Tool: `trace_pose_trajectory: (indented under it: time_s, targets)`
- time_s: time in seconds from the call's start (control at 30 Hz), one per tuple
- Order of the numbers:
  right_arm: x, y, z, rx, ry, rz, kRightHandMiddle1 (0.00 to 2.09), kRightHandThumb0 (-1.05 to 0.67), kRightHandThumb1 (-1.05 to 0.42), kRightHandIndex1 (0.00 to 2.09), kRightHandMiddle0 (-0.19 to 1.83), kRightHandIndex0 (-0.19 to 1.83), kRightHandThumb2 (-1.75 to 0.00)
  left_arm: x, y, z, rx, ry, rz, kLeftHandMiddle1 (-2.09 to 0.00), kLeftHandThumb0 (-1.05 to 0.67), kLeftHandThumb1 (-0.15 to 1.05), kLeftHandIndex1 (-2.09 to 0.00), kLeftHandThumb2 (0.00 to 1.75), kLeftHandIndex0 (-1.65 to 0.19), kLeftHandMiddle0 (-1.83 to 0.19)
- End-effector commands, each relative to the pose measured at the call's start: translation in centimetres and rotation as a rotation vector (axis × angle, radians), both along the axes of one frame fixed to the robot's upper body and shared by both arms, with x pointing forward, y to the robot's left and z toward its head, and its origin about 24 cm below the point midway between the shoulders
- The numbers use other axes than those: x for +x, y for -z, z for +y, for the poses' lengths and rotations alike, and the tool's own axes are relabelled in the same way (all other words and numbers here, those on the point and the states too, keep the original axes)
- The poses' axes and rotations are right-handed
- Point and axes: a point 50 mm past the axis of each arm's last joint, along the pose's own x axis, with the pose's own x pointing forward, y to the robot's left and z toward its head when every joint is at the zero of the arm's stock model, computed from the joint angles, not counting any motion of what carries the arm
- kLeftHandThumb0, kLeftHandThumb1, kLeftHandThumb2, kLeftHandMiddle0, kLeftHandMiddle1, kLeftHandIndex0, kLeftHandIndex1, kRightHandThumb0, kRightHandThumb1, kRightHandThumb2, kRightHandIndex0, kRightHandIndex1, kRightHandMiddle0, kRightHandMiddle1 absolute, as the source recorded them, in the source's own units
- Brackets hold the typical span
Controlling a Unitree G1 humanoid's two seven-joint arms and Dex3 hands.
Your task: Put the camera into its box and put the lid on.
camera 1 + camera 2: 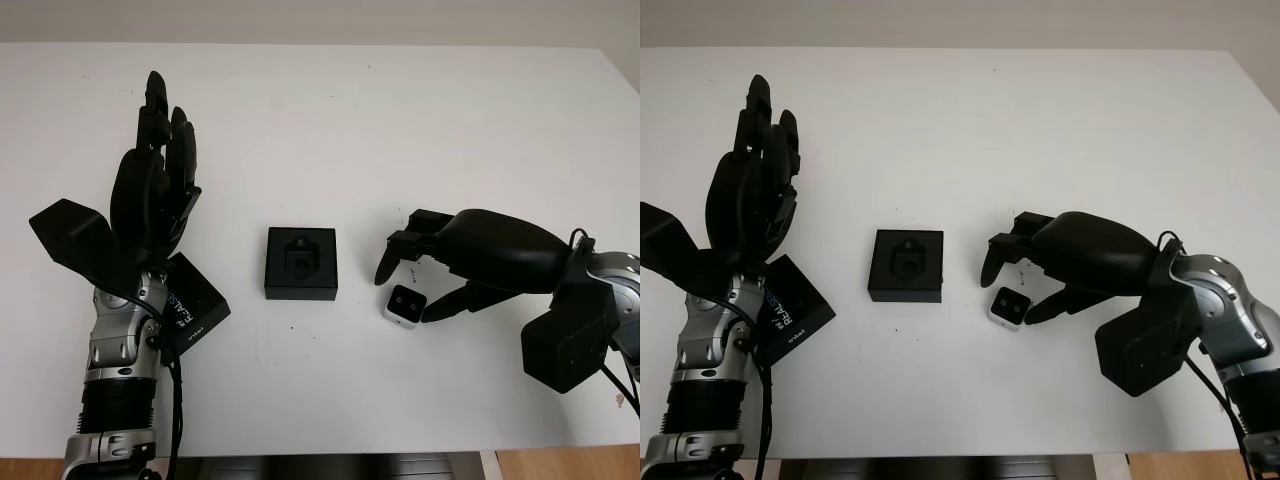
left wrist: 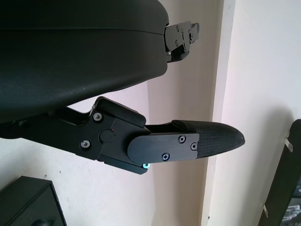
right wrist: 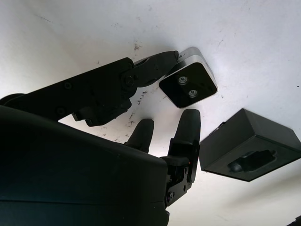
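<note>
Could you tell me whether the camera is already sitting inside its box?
No, the camera lies on the table beside the open box, between the right hand's fingers.

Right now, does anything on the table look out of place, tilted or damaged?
Nothing looks damaged or spilled. The camera lies on the table beside the open box, between the right hand's fingers. The lid sits askew under the raised, open left hand.
</note>
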Motion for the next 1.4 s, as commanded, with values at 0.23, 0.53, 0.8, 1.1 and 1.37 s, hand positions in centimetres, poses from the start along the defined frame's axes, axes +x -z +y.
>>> trace_pose_trajectory:
  time_s: [0.23, 0.53, 0.8, 1.1, 1.37]
  targets:
    - [0.05, 1.12, -0.24, -0.011, 0.013, 0.072, 1.27, -0.27, -0.87, 1.23, 0.20, 0.14, -0.05, -0.16, -0.27, 0.24, 0.015, -0.014, -0.021, 0.00, -0.75, 1.05, 0.00, 0.49, 0.19, 0.19]
    - [0.07, 0.99, -0.26, -0.031, 0.006, 0.113, 1.26, -0.21, -0.89, 1.25, 0.24, 0.12, -0.06, -0.05, -0.34, -0.02, 0.009, -0.012, -0.018, 0.00, -0.75, 1.05, 0.00, 0.48, 0.19, 0.19]
    - [0.17, 1.14, -0.32, -0.043, -0.028, 0.099, 1.32, -0.23, -0.95, 1.30, 0.31, 0.11, -0.07, 0.08, -0.33, -0.16, 0.014, -0.017, -0.013, 0.00, -0.75, 1.05, 0.00, 0.48, 0.19, 0.19]
    - [0.36, 1.42, -0.60, -0.035, -0.012, 0.115, 1.42, -0.28, -1.01, 1.17, 0.26, -0.02, -0.06, 0.06, -0.31, -0.20, 0.005, -0.016, -0.008, 0.00, -0.74, 1.05, 0.00, 0.47, 0.19, 0.19]
    - [0.76, 1.80, -1.06, 0.043, 0.035, 0.163, 1.57, -0.25, -1.01, 1.06, 0.20, -0.02, -0.05, 0.01, -0.18, -0.11, -0.008, -0.019, -0.003, 0.00, -0.73, 1.05, 0.00, 0.45, 0.19, 0.19]
